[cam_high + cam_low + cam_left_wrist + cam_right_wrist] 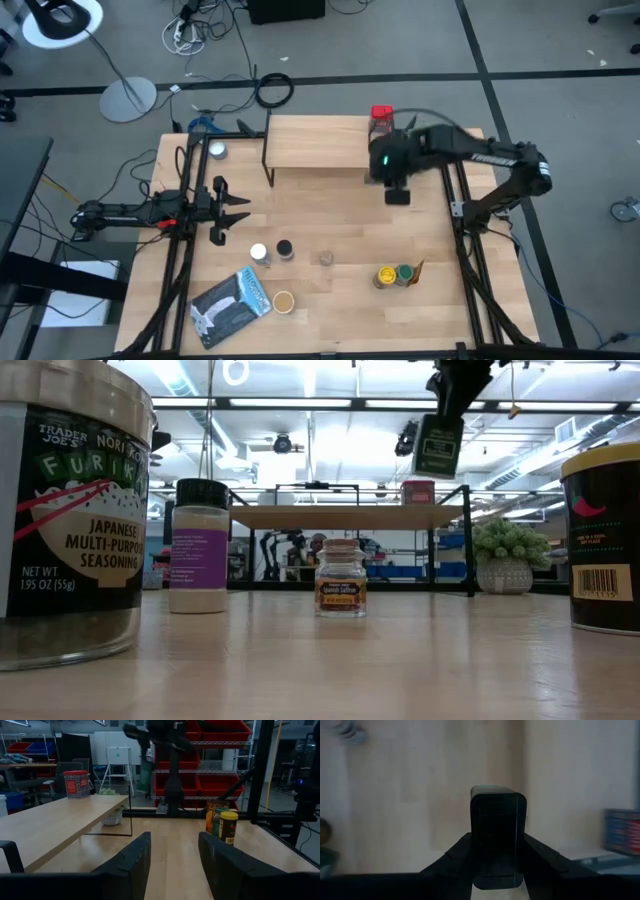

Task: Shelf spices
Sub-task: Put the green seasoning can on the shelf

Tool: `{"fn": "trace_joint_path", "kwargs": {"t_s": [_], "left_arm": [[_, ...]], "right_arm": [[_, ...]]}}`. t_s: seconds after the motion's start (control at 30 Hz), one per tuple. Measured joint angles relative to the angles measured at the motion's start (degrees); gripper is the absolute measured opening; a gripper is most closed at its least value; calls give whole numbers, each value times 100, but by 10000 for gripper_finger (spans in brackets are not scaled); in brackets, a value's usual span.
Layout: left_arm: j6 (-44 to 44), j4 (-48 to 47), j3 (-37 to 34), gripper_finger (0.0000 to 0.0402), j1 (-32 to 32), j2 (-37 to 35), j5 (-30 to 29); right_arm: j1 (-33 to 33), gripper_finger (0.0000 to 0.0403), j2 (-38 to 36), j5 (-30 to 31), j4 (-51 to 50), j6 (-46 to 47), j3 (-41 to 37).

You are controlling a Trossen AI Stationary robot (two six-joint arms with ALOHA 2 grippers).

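Note:
My right gripper [397,188] hangs over the table just in front of the shelf's right end, shut on a dark rectangular tin [498,835]. In the low view the tin [437,445] is higher than the shelf's wooden top board [345,516]. A red-lidded jar [381,120] stands on the shelf [315,142] at its right end. Several spices stand on the table in front: a white-lidded jar [258,253], a black-lidded one [285,249], a small glass jar [326,258], a yellow and green pair [392,275], and a tan-lidded one [283,300]. My left gripper [238,208] waits open at the table's left. My right gripper pinches the dark tin by two opposite sides [476,851] between its two fingers. The fingers come from above, slanting down. The tin hangs below them, lifted clear of the table and the shelf.
A flat silver-blue pouch [232,305] lies near the front left. A potted green plant [505,555] stands beyond the shelf's right end. A small round white-topped thing [217,150] sits left of the shelf. Bare wood lies between the shelf and the row of jars.

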Motion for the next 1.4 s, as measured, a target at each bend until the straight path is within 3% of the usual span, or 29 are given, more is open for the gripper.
{"fn": "trace_joint_path", "kwargs": {"t_s": [0.2,0.43,0.67,1.17,1.4], "left_arm": [[2,-4,0,170,0,0,1],[0,-50,0,170,0,0,1],[21,-153,1,170,0,-2,-30],[175,-181,0,170,0,2,-272],[165,-181,0,170,0,2,-276]], "right_arm": [[-1054,130,-46,-245,34,-1064,353],[-2355,130,225,-1045,214,-2194,374],[-3205,130,641,-1518,279,-2894,374],[-3509,131,938,-2086,114,-3172,643],[-3496,160,940,-2155,180,-3118,643]]}}
